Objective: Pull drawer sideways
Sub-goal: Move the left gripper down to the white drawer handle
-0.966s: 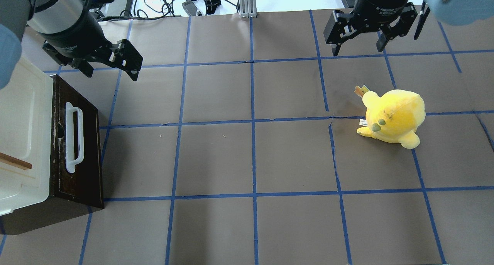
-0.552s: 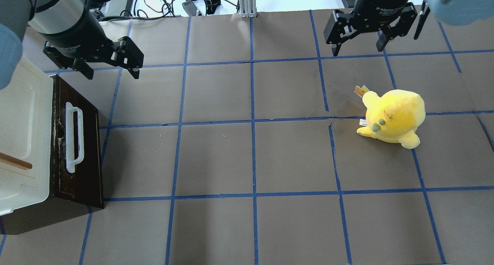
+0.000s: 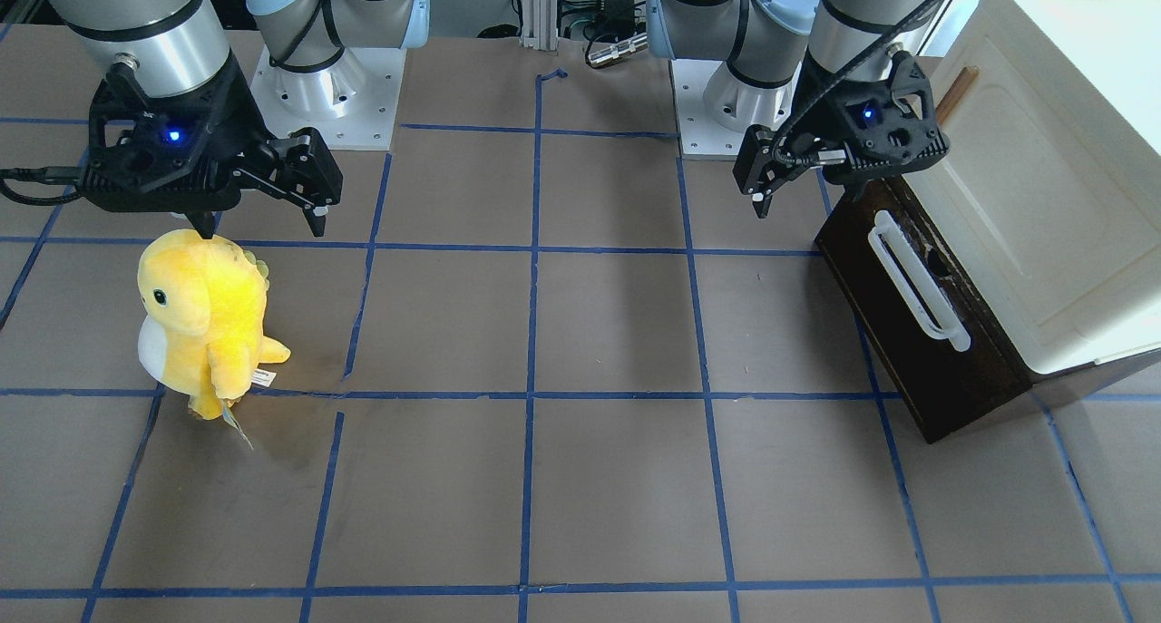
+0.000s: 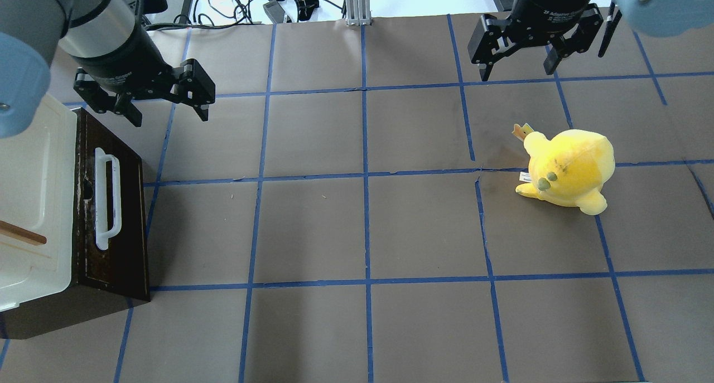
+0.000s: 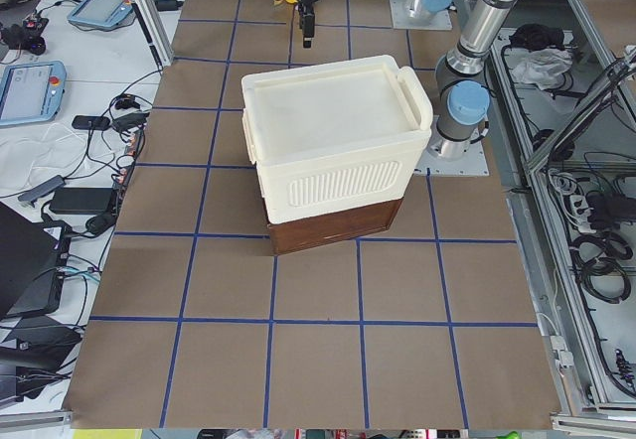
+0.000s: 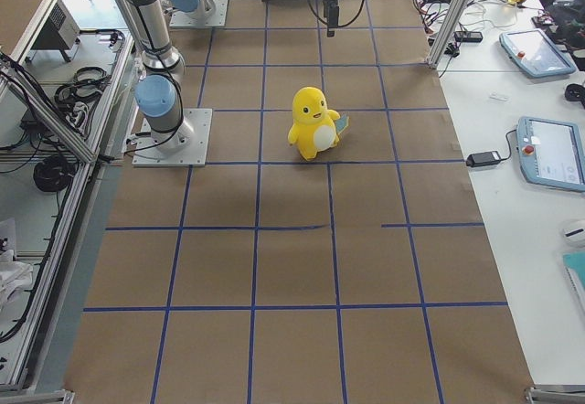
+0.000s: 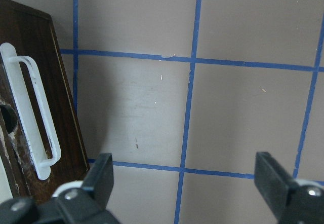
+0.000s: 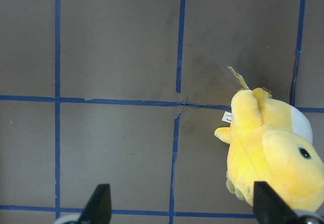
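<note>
Robotics lab: teach pendants [image 6: 552,153], cables [image 5: 599,250], taped-grid table [image 4: 312,227].

The left pincer [image 4: 170,114] hung beside the drawer [image 4: 129,221], fingers pointing down and spread wide, gripping nothing. The right pincer [image 4: 517,68] hovered well apart from the drawer, also pointing down, spread wide and empty.

The drawer [image 4: 131,232], left, is showing dark brown wood and a white handle [image 4: 101,204]; the box [image 4: 39,177] is showing cream. The plush [image 3: 204,315], right, is showing yellow with a white belly [image 3: 150,349]. Blue tape [image 4: 366,174] is gridding the brown table [image 4: 312,227].
</note>
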`<state>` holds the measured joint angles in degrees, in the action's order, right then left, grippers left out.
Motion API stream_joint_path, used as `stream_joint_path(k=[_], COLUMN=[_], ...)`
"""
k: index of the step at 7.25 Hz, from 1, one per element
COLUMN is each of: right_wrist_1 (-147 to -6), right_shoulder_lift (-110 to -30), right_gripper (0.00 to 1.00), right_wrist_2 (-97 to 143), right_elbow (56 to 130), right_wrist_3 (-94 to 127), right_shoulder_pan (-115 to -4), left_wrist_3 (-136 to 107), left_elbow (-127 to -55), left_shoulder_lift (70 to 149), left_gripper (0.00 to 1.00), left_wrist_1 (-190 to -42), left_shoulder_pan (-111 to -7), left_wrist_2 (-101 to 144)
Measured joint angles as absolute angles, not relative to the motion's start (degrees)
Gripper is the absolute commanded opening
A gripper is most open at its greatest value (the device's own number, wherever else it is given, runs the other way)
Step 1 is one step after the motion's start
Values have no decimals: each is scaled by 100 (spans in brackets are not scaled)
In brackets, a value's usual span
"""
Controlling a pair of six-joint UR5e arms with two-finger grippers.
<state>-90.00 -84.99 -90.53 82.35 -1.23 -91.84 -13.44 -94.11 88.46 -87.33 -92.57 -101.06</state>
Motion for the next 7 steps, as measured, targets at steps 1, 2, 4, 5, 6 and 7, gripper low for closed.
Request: stream_joint_path(k=[1, 2, 4, 5, 6, 7], right_wrist_1=[-9000, -9000, -9000, -9000, -9000, -9000], right_shoulder_lift=[-8499, -8499, -8499, -8499, -8499, -8499], right_gripper=[100, 100, 100, 100, 100, 100], right_wrist_2=[-9053, -9053, -9053, -9053, -9053, -9053], right_elbow=[8235, 8235, 8235, 8236, 8235, 8236], right_wrist_3=[-123, -123, -123, -123, -123, -123], right_shoulder_pan=[-9184, -9185, -9185, -9184, -9185, -9184], left_wrist_3=[-1681, -1877, -2214, -2442, -2571, -2672], left_elbow=[-9563, -9753, -10250, -10394, -10451, -10476], left_shoulder_lift=[8975, 9131, 9492, 9718, 9942, 10197], left_gripper=[100, 100, 100, 100, 100, 100], left_wrist_1=[-8731, -8738, -8713, -8718, -8729, -8727], left_shoulder_pan=[-9439, -9555, -9625, -9630, -9630, -9629], left_wrist_2=[-10643, -11151, -11999, -12493, -12910, -13285])
